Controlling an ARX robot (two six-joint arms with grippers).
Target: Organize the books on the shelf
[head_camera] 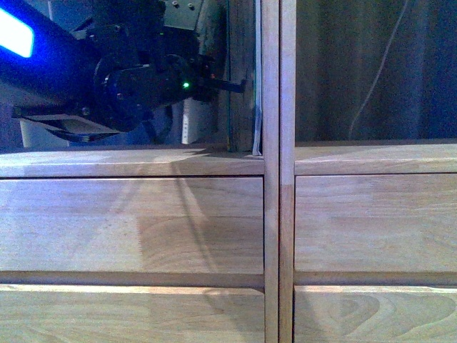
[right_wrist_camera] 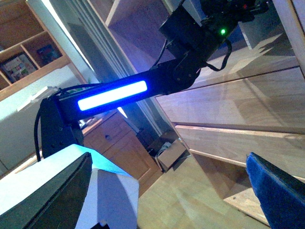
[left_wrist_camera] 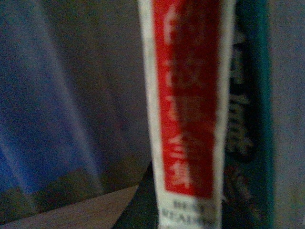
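Note:
The thin pale-covered book [left_wrist_camera: 186,95] fills the left wrist view, its white spine upright with a red block at the top. The dark-green book [left_wrist_camera: 248,119] stands right against it. My left gripper [head_camera: 239,85] reaches into the shelf's [head_camera: 271,214] left compartment and is shut on the thin book, whose pale edge [head_camera: 257,128] stands away from the centre divider. A thicker upright book [head_camera: 241,121] shows beside it. My right gripper [right_wrist_camera: 167,200] is open and empty, low and away from the shelf, with a blue-padded finger [right_wrist_camera: 276,191] showing.
Drawer fronts [head_camera: 128,221] run below the compartments. The right compartment [head_camera: 371,71] is dark, with a pale cable hanging behind it. The left arm with its lit blue strip [right_wrist_camera: 114,95] crosses the right wrist view. A low wooden cabinet [right_wrist_camera: 114,138] stands on the wooden floor.

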